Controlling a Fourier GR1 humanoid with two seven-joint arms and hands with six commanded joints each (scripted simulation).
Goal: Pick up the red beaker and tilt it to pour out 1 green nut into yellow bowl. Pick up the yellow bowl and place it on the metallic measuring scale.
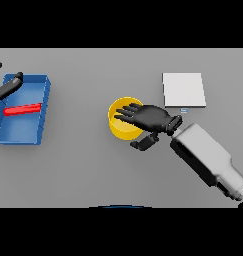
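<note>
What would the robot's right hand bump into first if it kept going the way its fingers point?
The right hand points left, its fingers already over the round yellow bowl. Beyond that the grey table looks free up to the blue tray, though height is unclear.

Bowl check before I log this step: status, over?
Right hand open over bowl, no grip. Left hand at tray. Scale clear.

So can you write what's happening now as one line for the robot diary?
right robot hand: open over yellow bowl | left robot hand: at blue tray edge | red beaker: lying in tray | scale: bare
</note>
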